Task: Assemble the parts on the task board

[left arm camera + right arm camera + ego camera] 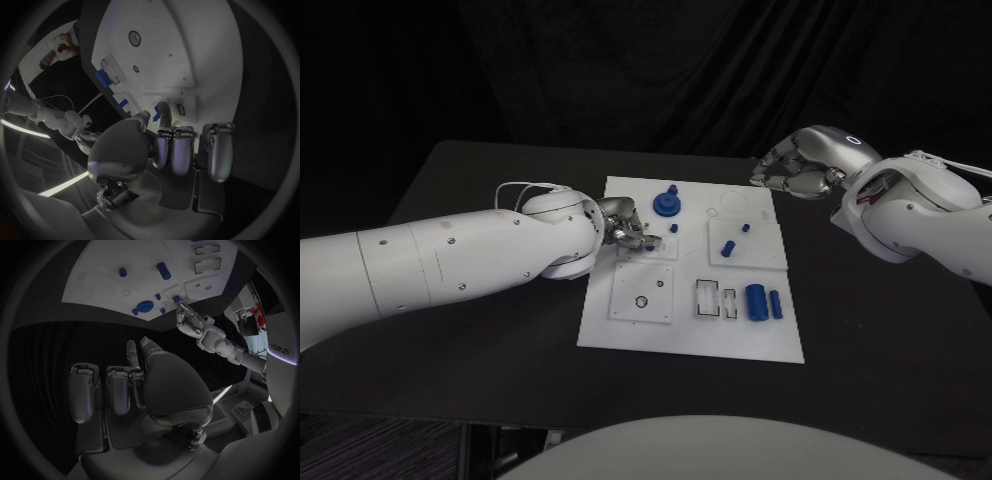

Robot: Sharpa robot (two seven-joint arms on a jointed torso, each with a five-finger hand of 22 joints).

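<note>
Left hand (pixel 623 228) low over the task board (pixel 625 328), fingers drawn together near its left-middle section; possibly pinching a small blue piece (pixel 155 118) at the fingertips, though cannot tell for sure from the left wrist view. Right hand (pixel 799 170) raised beyond the board's far right corner, well apart from every part, fingers curled in on nothing.

Judged partly done. Lying flat near the far edge: a round blue gear-like part (pixel 669 204). Just beside the left hand, a small blue peg (pixel 674 228). Further right, a blue block (pixel 730 245) and another small peg (pixel 744 228). Near the front right, a blue cylinder (pixel 756 300) lying next to a slimmer blue piece (pixel 776 305), seemingly not yet seated. Still open: the two rectangular slots (pixel 710 298) and the round holes in the front-left plate (pixel 640 302).

Around the board, bare black surface (pixel 473 340). Main obstruction: the left forearm (pixel 444 260) reaching across the board's left edge, with its hand covering the spot being worked.
</note>
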